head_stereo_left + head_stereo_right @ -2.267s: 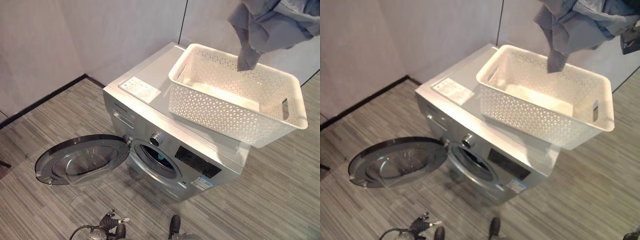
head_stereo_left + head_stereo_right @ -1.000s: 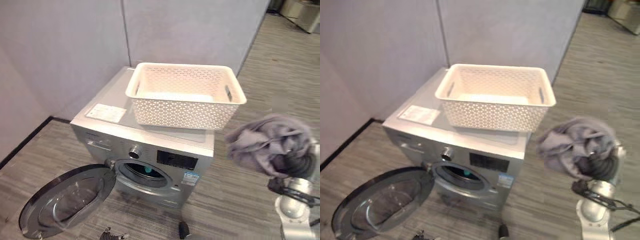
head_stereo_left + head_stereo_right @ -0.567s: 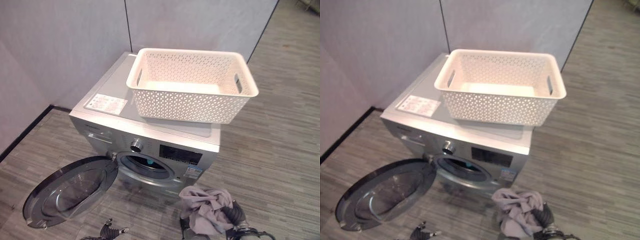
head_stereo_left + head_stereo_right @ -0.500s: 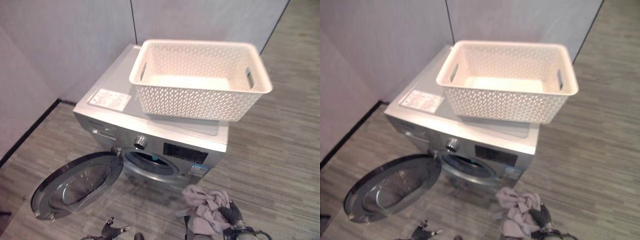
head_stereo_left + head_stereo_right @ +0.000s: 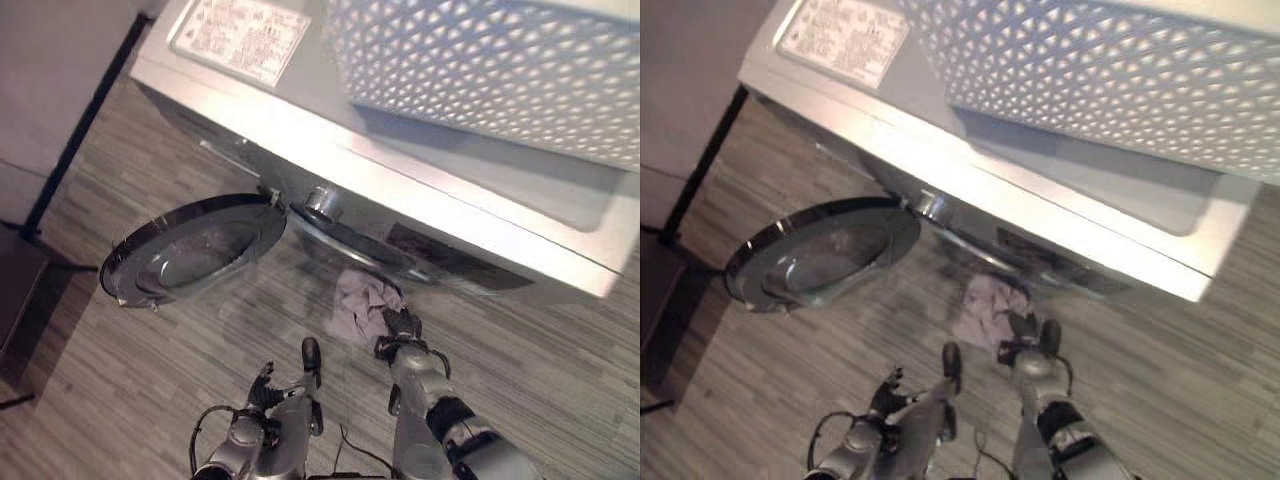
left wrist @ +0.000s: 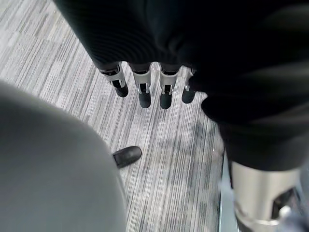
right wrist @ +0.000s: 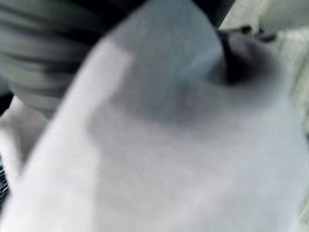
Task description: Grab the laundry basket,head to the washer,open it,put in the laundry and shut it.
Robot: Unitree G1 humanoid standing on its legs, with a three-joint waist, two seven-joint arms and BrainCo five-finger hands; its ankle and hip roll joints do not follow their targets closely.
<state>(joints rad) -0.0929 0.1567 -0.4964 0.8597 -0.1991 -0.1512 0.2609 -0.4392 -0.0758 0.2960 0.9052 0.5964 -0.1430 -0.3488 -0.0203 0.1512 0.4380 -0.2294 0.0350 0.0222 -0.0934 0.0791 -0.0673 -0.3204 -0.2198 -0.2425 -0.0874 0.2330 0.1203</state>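
Note:
The silver washer (image 5: pixel 300 110) stands with its round door (image 5: pixel 190 250) swung wide open to the left. The white lattice laundry basket (image 5: pixel 500 70) rests on the washer's top. A bundle of grey laundry (image 5: pixel 355 300) hangs just in front of the drum opening (image 5: pixel 350 245), below its lower rim. My right hand (image 5: pixel 402 325) is shut on that bundle, and grey cloth (image 7: pixel 154 145) covers the right wrist view. My left hand (image 5: pixel 262 388) hangs low by the floor with straight fingers (image 6: pixel 145 89) and holds nothing.
A white label (image 5: pixel 240 25) lies on the washer's top at the left. A dial (image 5: pixel 322 203) and a dark control panel (image 5: pixel 450 262) sit on the washer's front above the opening. Grey striped floor (image 5: pixel 120 370) lies before the washer, with a dark skirting line (image 5: pixel 80 120) at the left wall.
The camera has dipped down and closer to the washer. My right hand has carried the grey laundry down, from high above the basket to the drum opening.

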